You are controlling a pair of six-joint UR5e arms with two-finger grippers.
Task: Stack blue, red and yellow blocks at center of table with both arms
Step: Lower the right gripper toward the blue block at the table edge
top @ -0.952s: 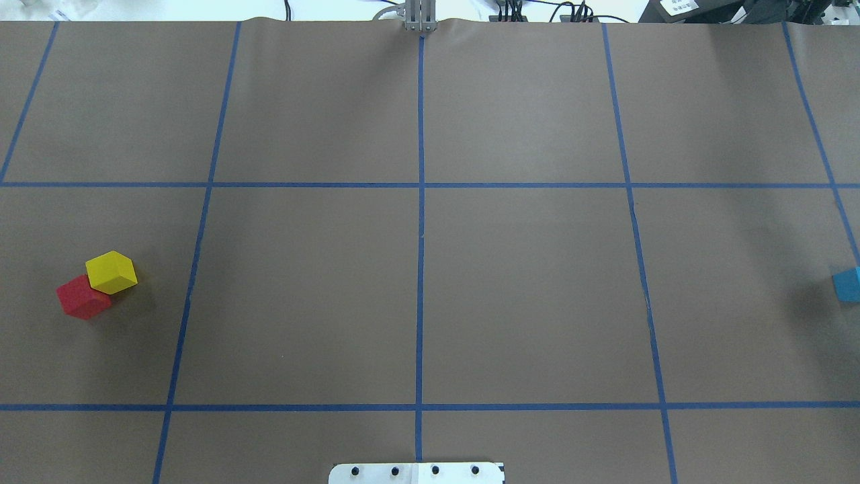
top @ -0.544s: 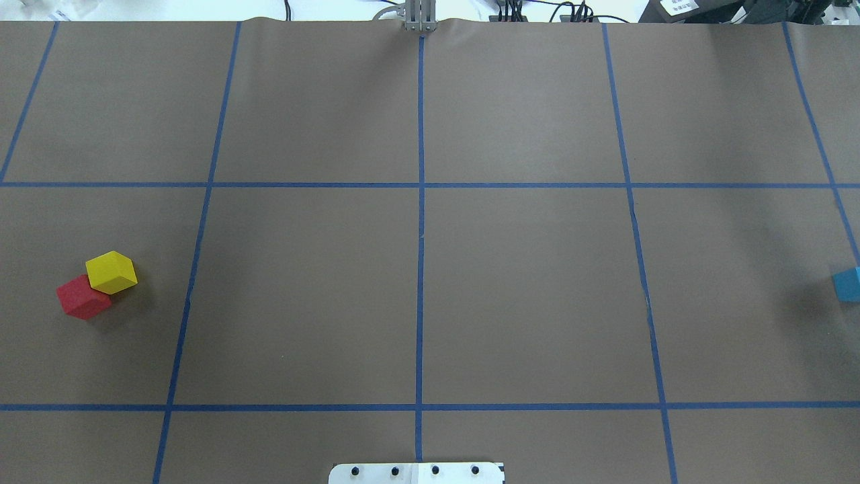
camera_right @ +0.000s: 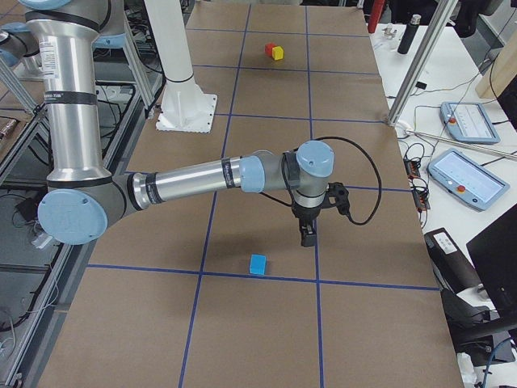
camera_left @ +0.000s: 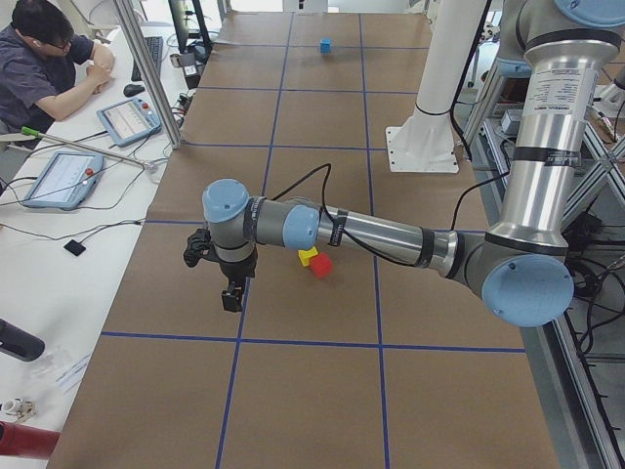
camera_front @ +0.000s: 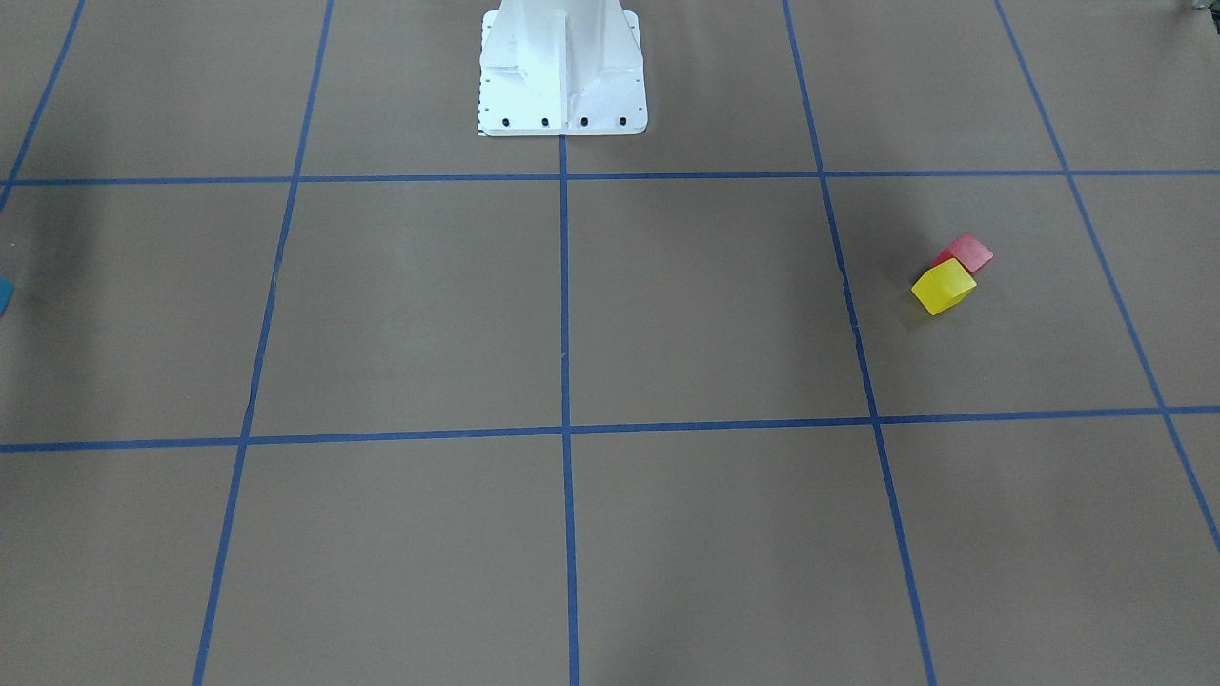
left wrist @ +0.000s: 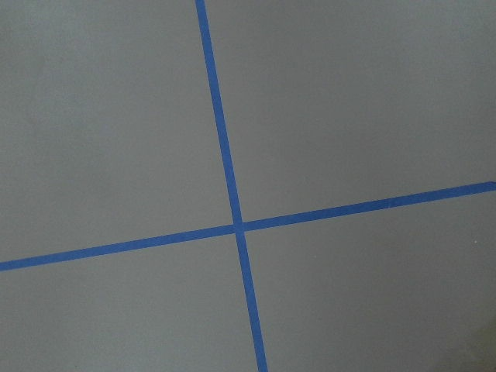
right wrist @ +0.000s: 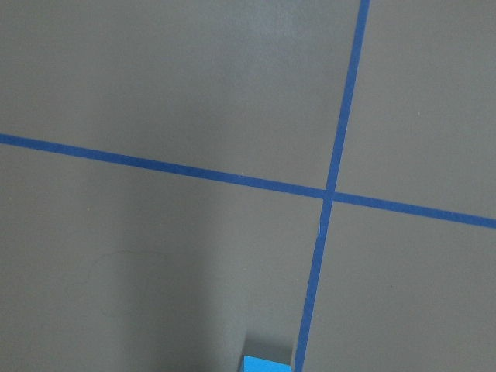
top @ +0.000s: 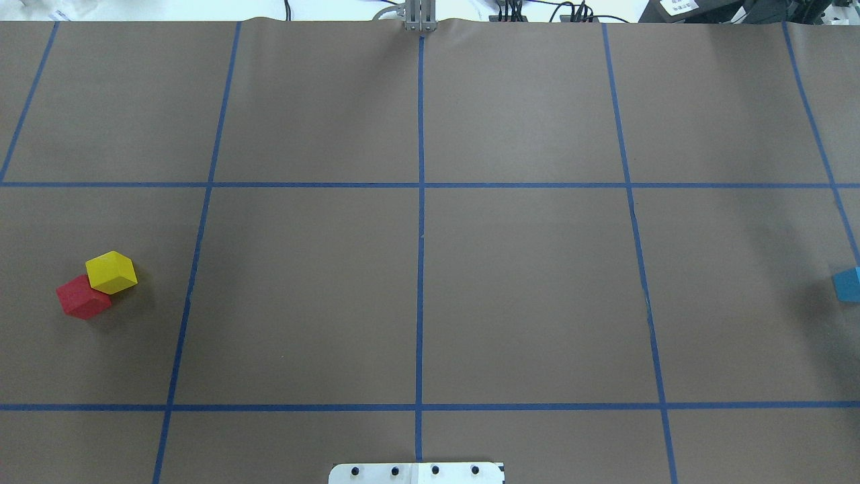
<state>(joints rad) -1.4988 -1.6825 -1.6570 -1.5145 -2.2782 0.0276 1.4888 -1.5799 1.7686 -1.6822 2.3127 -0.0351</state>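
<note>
The yellow block [top: 111, 272] leans against the red block [top: 82, 298] at the table's left side; both also show in the front view, yellow [camera_front: 944, 287] and red [camera_front: 970, 252]. The blue block [top: 848, 284] lies at the far right edge. My left gripper [camera_left: 232, 298] shows only in the exterior left view, hanging above the table beside the yellow and red pair [camera_left: 308, 257]. My right gripper [camera_right: 308, 236] shows only in the exterior right view, above the table just past the blue block [camera_right: 258, 264]. I cannot tell whether either is open or shut. The blue block's top edge shows in the right wrist view [right wrist: 267, 363].
The white robot base [camera_front: 562, 67] stands at the near middle edge. Blue tape lines grid the brown table. An operator [camera_left: 39, 68] sits beyond the far edge, with tablets [camera_right: 460, 121] and a metal post [camera_left: 146, 78] there.
</note>
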